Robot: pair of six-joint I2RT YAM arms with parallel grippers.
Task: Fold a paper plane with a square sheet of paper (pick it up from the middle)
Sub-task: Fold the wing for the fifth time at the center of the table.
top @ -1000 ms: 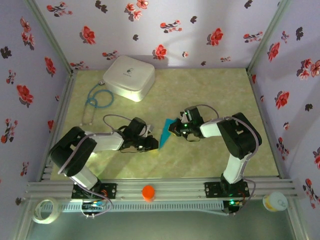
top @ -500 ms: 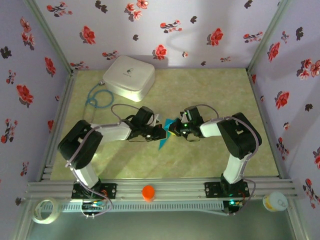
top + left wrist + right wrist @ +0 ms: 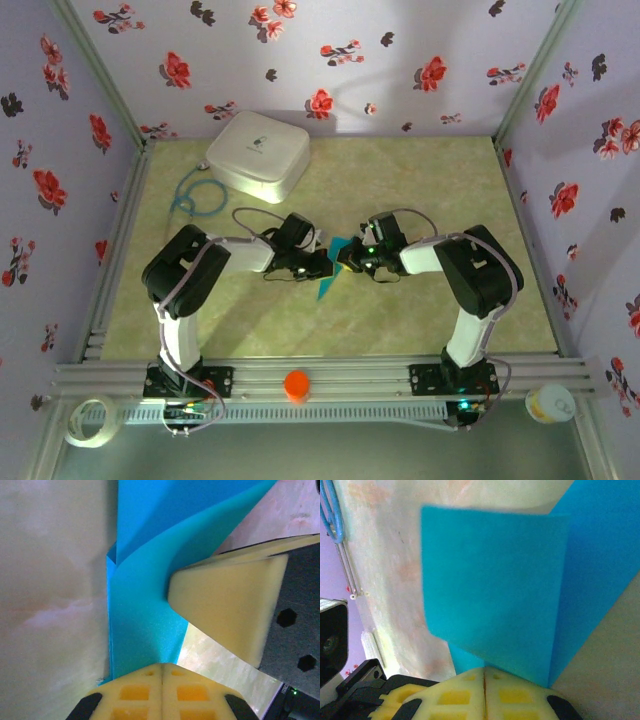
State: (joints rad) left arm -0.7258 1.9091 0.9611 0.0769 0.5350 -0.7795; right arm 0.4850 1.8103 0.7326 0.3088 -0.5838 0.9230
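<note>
The turquoise sheet of paper [image 3: 325, 281] is folded into a slim pointed shape at the middle of the table, its tip pointing toward the near edge. My left gripper [image 3: 321, 264] meets it from the left and my right gripper [image 3: 343, 259] from the right, almost touching each other. In the left wrist view the jaws of the left gripper [image 3: 162, 666] are shut, with the paper [image 3: 140, 605] running into their tips and a right finger [image 3: 225, 610] pressing its side. In the right wrist view my right gripper [image 3: 484, 670] is shut on the paper [image 3: 495, 590], and a folded flap stands up.
A white rounded box [image 3: 258, 153] stands at the back left with a blue looped cable [image 3: 190, 200] beside it. An orange cap [image 3: 296, 385] sits on the front rail. A tape roll [image 3: 88, 420] and a cup [image 3: 552, 403] lie outside the frame. Flowered walls enclose three sides.
My left arm moved a little further in at the paper's left side and its jaws closed. The right arm and the paper stayed where they were.
</note>
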